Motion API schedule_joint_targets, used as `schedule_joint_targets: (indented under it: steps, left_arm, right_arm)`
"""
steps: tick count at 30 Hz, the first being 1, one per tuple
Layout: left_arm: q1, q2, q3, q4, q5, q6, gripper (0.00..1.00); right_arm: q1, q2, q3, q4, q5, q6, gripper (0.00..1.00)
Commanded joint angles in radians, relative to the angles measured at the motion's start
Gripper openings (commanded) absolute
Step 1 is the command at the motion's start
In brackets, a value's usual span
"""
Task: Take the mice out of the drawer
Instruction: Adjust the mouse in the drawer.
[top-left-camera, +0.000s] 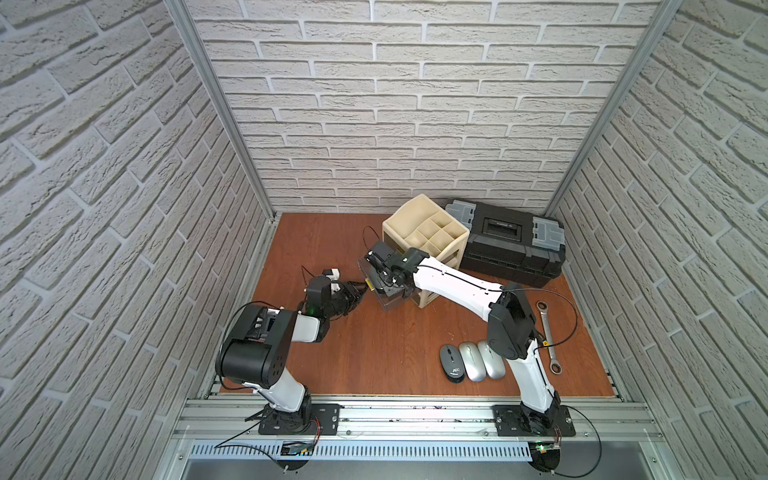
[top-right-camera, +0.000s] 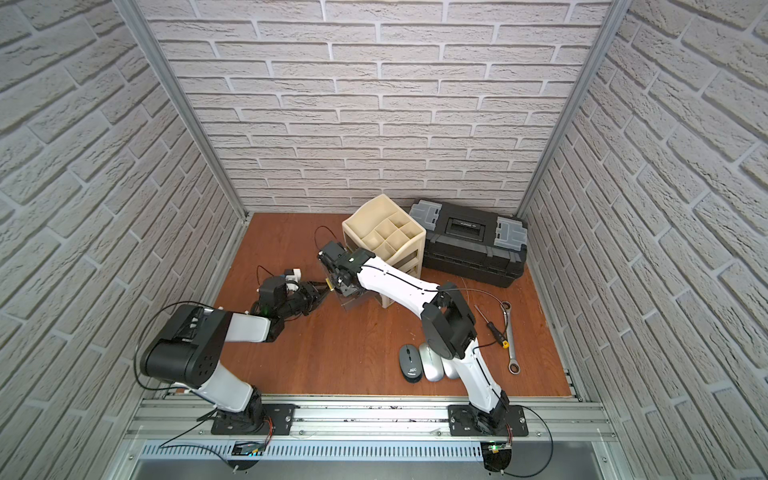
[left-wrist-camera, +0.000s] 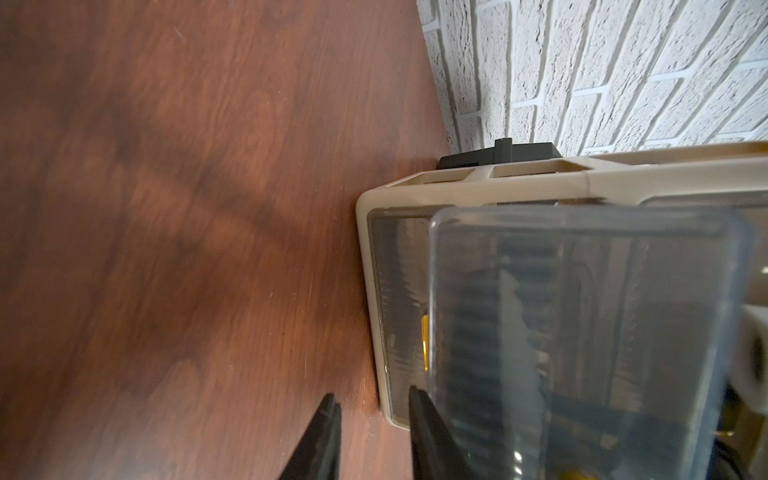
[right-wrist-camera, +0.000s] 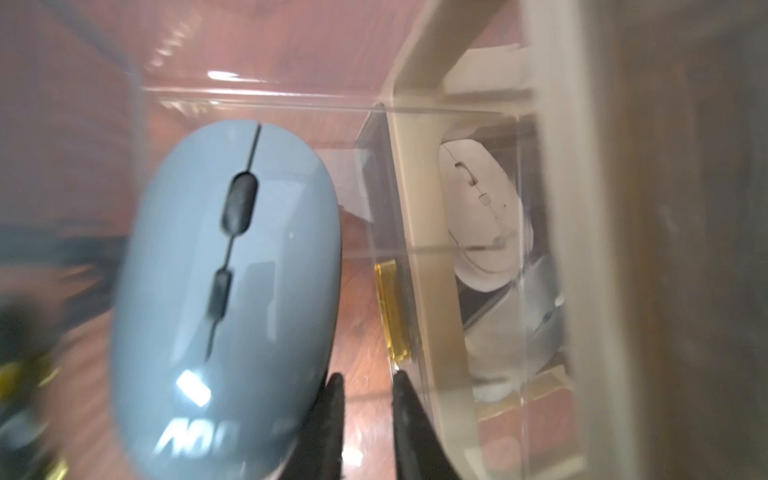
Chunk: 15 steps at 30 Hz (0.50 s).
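A clear plastic drawer (top-left-camera: 388, 305) is pulled out of the beige organizer (top-left-camera: 424, 226). In the right wrist view a blue-grey mouse (right-wrist-camera: 228, 299) with a white logo lies in the drawer (right-wrist-camera: 266, 95). My right gripper (right-wrist-camera: 369, 376) stands open just beside that mouse, with nothing between its fingers. A white mouse (right-wrist-camera: 482, 216) and a silver mouse (right-wrist-camera: 544, 307) show through clear plastic deeper in the organizer. On the table lie a dark grey mouse (top-left-camera: 451, 362) and two silver mice (top-left-camera: 471, 360). My left gripper (left-wrist-camera: 372, 394) is open at the drawer's front corner.
A black toolbox (top-left-camera: 511, 243) stands behind the organizer at the back right. A steel wrench (top-left-camera: 547, 332) and a screwdriver (top-right-camera: 492, 326) lie on the table right of my right arm. Brick-patterned walls close in three sides.
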Motion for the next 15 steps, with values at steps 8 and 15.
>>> schedule_joint_targets:
  steps: [8,15]
  left_arm:
    - [0.012,-0.004,-0.004,0.067,0.015,0.015,0.32]
    - [0.012,-0.013,-0.005,0.057,0.019,0.018,0.32]
  right_arm:
    - [-0.005,-0.127,-0.04,0.093,-0.135,0.033,0.47]
    - [-0.008,-0.053,0.037,0.08,-0.224,-0.01,0.55]
